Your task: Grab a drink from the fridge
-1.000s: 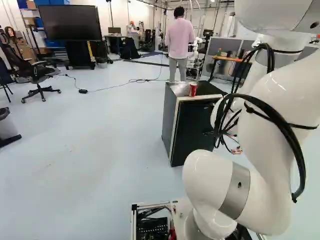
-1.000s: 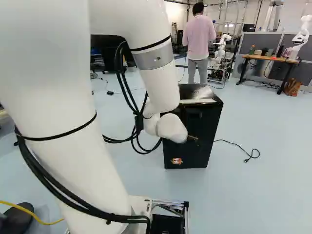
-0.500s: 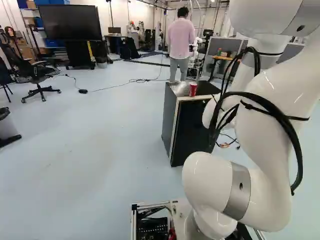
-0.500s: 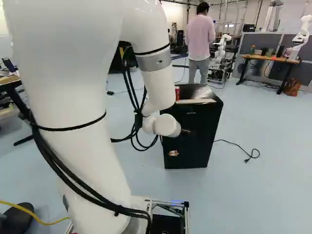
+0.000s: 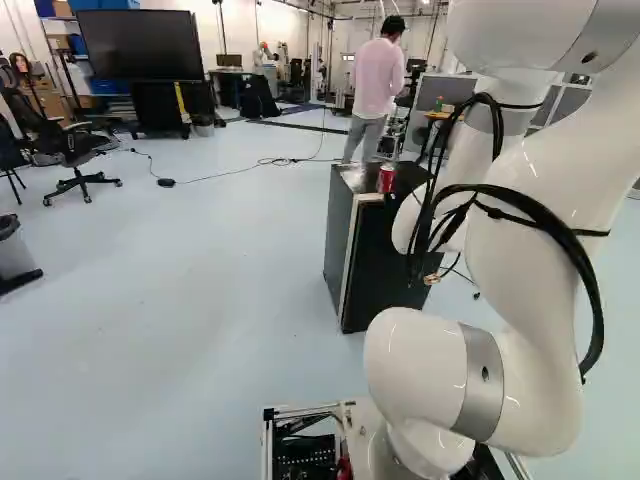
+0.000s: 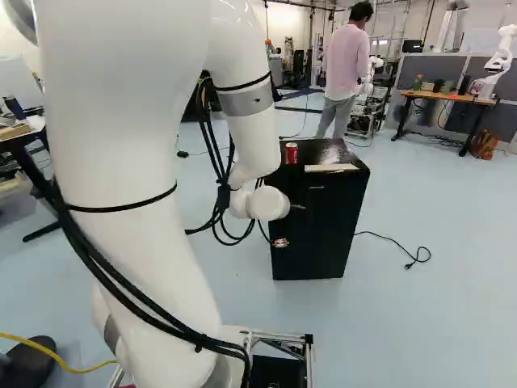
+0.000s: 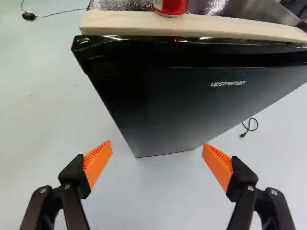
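The step in hand looks to be the approach: nothing is gripped, and the red can (image 6: pixel 292 153) stands upright on top of the black fridge (image 6: pixel 323 230), just above the middle of the right base view. In the left base view the can is right of centre, in the upper half. The fridge door (image 7: pixel 158 96) looks closed, and a pale wooden strip (image 7: pixel 192 25) lies along the top's front edge, with the can just behind it.

The wrist view shows the gripper (image 7: pixel 157 143) with its two fingers spread wide, the orange pads (image 7: pixel 98 160) well apart and nothing pinched between them. The door lies ahead of them; the can is beyond, past the strip and higher than the line the fingers point along. The white arm (image 6: pixel 246 133) reaches down on the left side of the fridge's front in the right base view.

As I judge it, the drink wanted is the can on top, so the door need not be opened. The next move calls for lifting the gripper clear of the door and strip, levelling it with the can, then easing forward with one pad on either side before closing. Coming in low could knock the strip or tip the can over.
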